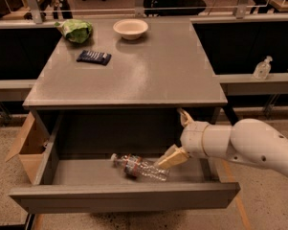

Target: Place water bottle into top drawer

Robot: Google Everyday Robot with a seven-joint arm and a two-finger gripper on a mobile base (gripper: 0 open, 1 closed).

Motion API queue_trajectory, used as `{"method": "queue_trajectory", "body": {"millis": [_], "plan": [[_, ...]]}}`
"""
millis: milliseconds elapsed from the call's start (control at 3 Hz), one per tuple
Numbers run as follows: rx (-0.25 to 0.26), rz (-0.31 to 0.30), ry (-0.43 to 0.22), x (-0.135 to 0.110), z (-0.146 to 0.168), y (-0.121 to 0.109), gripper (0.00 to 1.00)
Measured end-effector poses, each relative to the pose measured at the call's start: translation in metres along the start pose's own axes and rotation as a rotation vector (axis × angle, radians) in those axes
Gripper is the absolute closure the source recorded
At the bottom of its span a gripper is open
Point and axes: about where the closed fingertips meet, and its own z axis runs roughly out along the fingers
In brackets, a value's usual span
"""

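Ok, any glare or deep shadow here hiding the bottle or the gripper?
Camera view: soft glare on the desk surface; the back of the top drawer lies in shadow, yet the water bottle on its floor shows clearly; the gripper, open at the bottle's right end inside the drawer, is well lit.

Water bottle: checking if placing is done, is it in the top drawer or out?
In: the water bottle lies on its side on the open top drawer's floor, with the open gripper at its base end.
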Motion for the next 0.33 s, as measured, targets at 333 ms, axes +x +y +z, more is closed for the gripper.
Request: {"method": "queue_trajectory", "body": {"millis": [333], "plan": [[0.058, 0.088, -0.01, 0.0088, -0.0299, -0.0089, 0.0]]}}
